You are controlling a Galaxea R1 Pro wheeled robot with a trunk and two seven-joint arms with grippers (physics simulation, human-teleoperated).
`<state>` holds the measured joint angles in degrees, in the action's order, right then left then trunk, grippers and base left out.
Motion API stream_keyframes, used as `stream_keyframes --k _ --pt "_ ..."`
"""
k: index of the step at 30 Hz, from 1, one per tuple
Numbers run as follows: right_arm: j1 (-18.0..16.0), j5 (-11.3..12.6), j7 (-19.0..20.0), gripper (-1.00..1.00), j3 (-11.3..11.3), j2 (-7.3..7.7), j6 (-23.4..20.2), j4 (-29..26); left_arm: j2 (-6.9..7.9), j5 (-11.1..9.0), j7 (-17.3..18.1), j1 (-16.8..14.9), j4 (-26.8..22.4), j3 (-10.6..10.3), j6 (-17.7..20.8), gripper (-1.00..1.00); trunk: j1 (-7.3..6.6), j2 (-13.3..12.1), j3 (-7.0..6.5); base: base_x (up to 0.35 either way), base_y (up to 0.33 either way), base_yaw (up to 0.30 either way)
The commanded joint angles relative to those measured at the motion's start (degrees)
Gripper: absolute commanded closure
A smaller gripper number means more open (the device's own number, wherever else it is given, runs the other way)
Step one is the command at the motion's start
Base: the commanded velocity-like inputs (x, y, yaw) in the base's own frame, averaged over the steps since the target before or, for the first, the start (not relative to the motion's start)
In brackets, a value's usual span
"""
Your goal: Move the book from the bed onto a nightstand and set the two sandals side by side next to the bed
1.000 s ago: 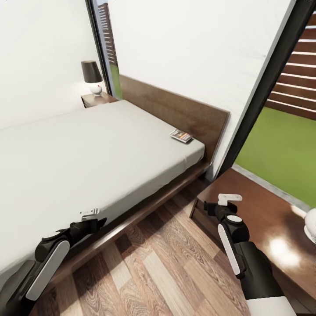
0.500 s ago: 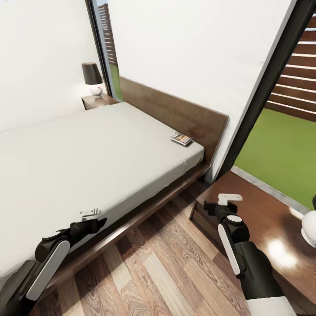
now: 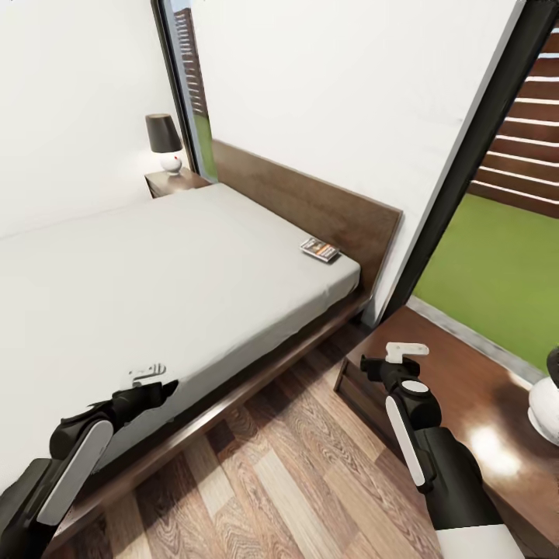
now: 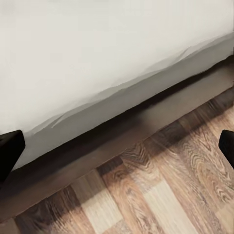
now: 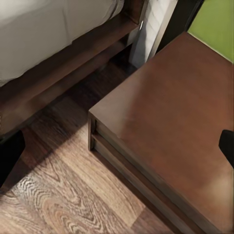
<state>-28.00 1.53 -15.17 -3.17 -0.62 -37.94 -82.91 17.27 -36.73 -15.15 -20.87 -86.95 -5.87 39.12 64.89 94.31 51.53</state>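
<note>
On the bed (image 3: 155, 264), near the headboard corner, the book (image 3: 320, 248) is seen lying flat; a closer approach is likely needed. Left gripper (image 3: 147, 374) and right gripper (image 3: 406, 352) are held spread, empty, the left at the side of the bed, the right over the nightstand (image 3: 458, 388).

So the left wrist cam is looking down at the side of the bed (image 4: 97, 58). The pale mattress (image 4: 87, 44) takes up most of it, with a soft crease running along its side edge. Under that is the dark wooden frame (image 4: 102, 146), sitting in shadow and running diagonally. Past the frame is the wood-plank floor (image 4: 165, 195), light brown with strong grain. Two dark fingertips (image 4: 9, 151) of the left tool poke in at opposite sides, set wide apart, with nothing between them.
</note>
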Motion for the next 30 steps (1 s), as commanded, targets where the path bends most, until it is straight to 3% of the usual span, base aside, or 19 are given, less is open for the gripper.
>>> stream_keyframes --k 1,7,30 --pt "0.0 0.2 -0.4 -1.00 -0.1 0.01 -0.3 -0.1 0.08 -0.6 -0.5 0.0 -0.1 1.0 0.1 -1.00 -0.23 -0.4 -0.14 0.000 0.000 0.000" --pt "0.0 0.2 -0.4 -1.00 -0.1 0.01 -0.3 -0.1 0.05 -0.6 -0.5 0.0 -0.1 2.1 0.2 -1.00 -1.55 -2.8 -1.22 0.000 0.000 0.000" --pt "0.0 0.2 -0.4 -1.00 -0.1 0.01 -0.3 -0.3 0.05 -0.6 -0.5 0.0 -0.1 2.3 0.2 -1.00 -6.60 -12.0 -5.49 0.000 0.000 0.000"
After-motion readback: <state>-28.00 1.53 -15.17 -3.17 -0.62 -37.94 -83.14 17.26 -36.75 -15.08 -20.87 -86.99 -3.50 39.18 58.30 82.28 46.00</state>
